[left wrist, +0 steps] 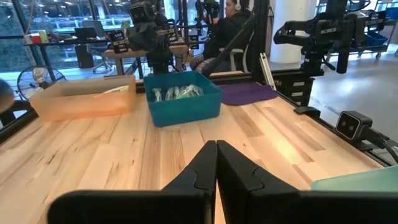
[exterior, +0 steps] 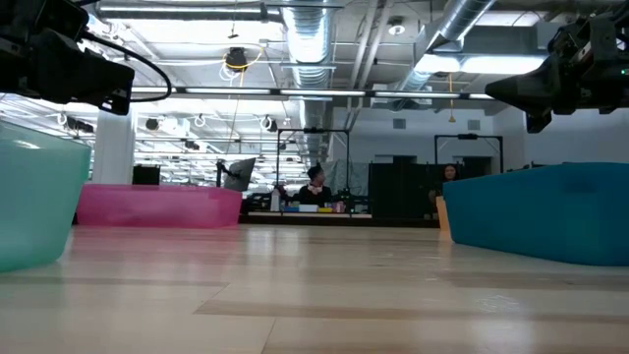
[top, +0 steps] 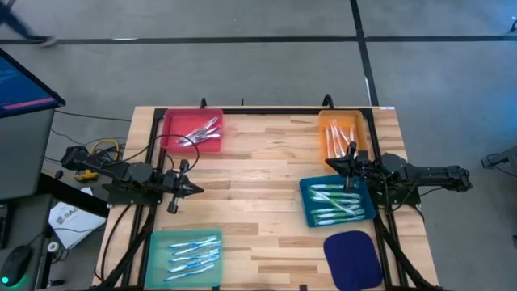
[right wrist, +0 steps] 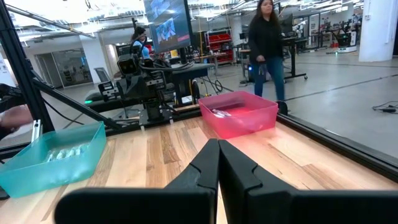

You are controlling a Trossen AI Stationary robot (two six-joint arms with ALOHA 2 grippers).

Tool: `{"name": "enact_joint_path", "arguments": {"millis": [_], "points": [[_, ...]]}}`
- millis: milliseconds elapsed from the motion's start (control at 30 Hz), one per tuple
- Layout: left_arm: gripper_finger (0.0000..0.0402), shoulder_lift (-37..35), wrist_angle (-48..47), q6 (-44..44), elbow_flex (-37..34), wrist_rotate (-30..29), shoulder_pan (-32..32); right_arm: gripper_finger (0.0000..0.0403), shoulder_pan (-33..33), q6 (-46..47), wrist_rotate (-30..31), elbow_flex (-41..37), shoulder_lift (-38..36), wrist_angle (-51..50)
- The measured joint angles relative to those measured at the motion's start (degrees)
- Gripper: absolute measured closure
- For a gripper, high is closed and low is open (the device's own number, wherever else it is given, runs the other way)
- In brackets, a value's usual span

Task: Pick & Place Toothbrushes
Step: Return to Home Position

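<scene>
Between left gripper (top: 194,189) and right gripper (top: 332,164) lies tabletop (top: 258,182).

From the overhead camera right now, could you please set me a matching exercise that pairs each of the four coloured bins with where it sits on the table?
Things:
1. pink bin
2. orange bin
3. blue bin
4. teal bin

Places, as the high view shows them:
A. lower left corner of the table
B. right side, just above the purple mat
C. upper left corner
D. upper right corner

Pairs: 1-C, 2-D, 3-B, 4-A.
</scene>
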Motion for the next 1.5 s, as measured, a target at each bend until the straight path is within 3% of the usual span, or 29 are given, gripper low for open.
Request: {"name": "enact_joint_path", "arguments": {"millis": [267,867,1500], "points": [[0.0398,0.39,0.02,0.05,0.00,-0.15,0.43,0.0403,0.00,0.02,0.00,0.00,0.00,0.00],[0.0398,0.37,0.63,0.05,0.00,-0.23,12.99,0.0403,0.00,0.00,0.00,0.02,0.00,0.02],[0.0398,0.37,1.31,0.07,0.00,0.07,13.49,0.0403,-0.01,0.00,0.01,0.02,0.01,0.01]]}}
